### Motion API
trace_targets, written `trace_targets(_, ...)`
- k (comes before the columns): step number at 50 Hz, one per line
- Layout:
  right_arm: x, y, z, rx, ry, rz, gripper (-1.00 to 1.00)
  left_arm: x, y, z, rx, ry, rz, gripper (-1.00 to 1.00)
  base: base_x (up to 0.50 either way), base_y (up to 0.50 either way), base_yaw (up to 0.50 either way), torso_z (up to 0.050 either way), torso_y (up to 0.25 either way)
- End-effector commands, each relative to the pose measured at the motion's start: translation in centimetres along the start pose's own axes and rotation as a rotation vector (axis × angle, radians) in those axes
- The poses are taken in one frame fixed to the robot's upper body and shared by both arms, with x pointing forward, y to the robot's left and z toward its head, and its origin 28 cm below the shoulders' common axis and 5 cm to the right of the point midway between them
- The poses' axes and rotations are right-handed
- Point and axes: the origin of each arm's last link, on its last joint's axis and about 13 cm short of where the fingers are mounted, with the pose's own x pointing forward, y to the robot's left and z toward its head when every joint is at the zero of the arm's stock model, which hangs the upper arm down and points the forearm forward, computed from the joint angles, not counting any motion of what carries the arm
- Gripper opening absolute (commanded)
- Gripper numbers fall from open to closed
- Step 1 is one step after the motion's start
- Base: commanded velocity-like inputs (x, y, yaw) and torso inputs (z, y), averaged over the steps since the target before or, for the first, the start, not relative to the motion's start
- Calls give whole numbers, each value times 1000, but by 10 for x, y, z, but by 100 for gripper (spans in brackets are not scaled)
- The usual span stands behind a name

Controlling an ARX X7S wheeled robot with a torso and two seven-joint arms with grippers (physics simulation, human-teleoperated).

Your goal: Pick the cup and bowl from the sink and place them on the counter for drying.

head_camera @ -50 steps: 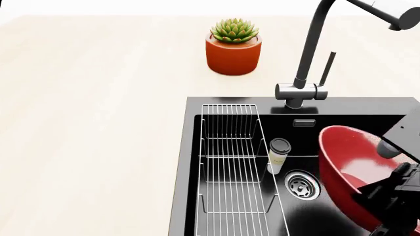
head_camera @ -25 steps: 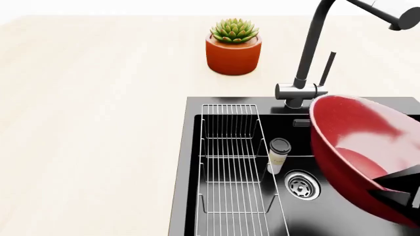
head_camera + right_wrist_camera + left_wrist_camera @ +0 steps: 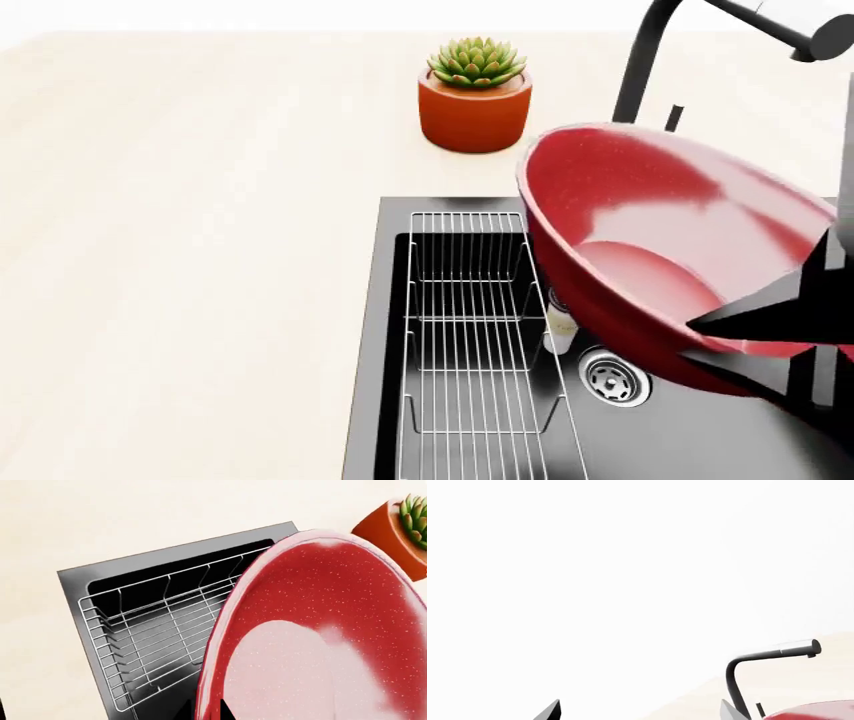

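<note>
Right gripper (image 3: 781, 320) clamps the tilted bowl (image 3: 641, 210) above the sink (image 3: 387, 350).

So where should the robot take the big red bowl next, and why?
Probably sideways toward the robot's left, onto the bare counter. The bowl hangs tilted above the sink, gripped at its near rim by the right gripper, with the wire rack and the cup under it. It should steer clear of the plant pot.
</note>
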Motion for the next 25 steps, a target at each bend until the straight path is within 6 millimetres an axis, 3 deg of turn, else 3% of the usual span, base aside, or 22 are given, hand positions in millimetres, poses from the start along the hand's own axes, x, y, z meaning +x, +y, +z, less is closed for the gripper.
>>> trace_targets(1, 1, -3, 29, -99, -51, 43, -100, -3, 1, 2, 3, -3, 7, 100, 0, 0, 0, 0, 0)
trace_targets(25, 39, -12, 83, -278, -161, 199, -100, -6, 1, 1, -1, -6, 18, 100, 0, 0, 0, 0, 0)
